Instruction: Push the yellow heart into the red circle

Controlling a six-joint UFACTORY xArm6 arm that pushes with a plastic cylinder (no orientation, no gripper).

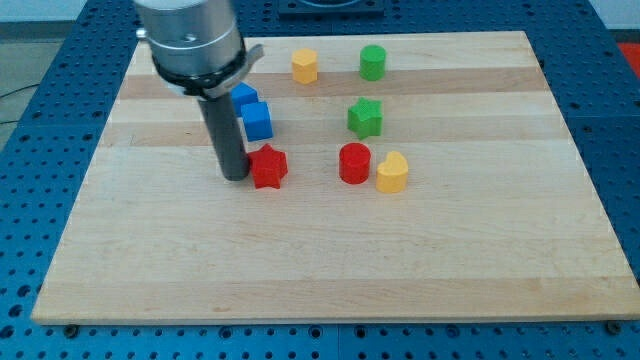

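My tip [236, 177], a bare rod holding nothing, sits touching the red star [268, 167]. Yellow heart [392, 172] is well off to its right, basically touching the red circle [354, 163] already. Next, imo: swing around behind the heart & nudge left.

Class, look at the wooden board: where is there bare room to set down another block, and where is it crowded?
Free: the whole strip along the view's bottom, below the red star, red circle and yellow heart; also the view's right side, beyond the heart. Crowded: the top middle, where my tip sits just left of the star, under two blue blocks.
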